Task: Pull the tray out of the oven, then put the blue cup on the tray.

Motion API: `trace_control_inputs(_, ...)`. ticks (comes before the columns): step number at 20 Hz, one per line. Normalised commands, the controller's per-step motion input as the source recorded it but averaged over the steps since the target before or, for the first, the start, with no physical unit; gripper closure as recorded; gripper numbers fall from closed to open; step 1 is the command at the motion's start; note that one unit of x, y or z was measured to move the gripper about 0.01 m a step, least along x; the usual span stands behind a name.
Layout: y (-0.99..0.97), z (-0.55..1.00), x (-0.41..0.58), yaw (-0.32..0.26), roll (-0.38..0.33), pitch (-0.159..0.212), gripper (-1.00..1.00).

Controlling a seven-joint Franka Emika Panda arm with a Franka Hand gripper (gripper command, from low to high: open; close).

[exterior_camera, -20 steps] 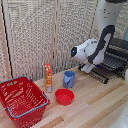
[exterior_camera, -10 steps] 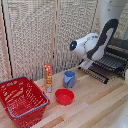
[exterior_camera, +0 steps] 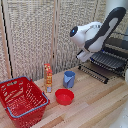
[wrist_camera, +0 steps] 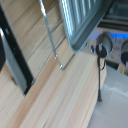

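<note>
The tray (exterior_camera: 109,60) lies drawn out of the oven (exterior_camera: 119,46) over the lowered door, at the worktop's (exterior_camera: 90,107) far edge on the exterior view's right, its bars running front to back. The end effector (exterior_camera: 84,56) hangs just off the tray's front corner, on the side toward the cup (exterior_camera: 69,79). Its fingers are hidden behind the wrist housing, and the wrist view shows only the tray's underside (wrist_camera: 85,20) and bare wood, so whether it is wide or narrow cannot be told; nothing is seen in its hold. The cup stands upright on the worktop, lower than the end effector and further to the exterior view's left, near but apart, between the carton (exterior_camera: 48,77) and the tray, behind the bowl (exterior_camera: 64,96). Judgement: the pull appears done; the coming move is a descent toward the cup, away from the tray.
</note>
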Motion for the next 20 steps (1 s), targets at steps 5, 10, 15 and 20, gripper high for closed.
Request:
trace_control_inputs(5,0.44,0.32,0.042,-0.159,0.232,-0.087,-1.00)
trace_control_inputs(10,0.45,0.25,0.081,-0.141,0.264,-0.067,-1.00)
trace_control_inputs(15,0.36,0.09,0.212,-0.135,0.317,-0.016,-1.00)
trace_control_inputs(20,0.19,0.00,0.303,-0.091,0.369,0.000,-1.00)
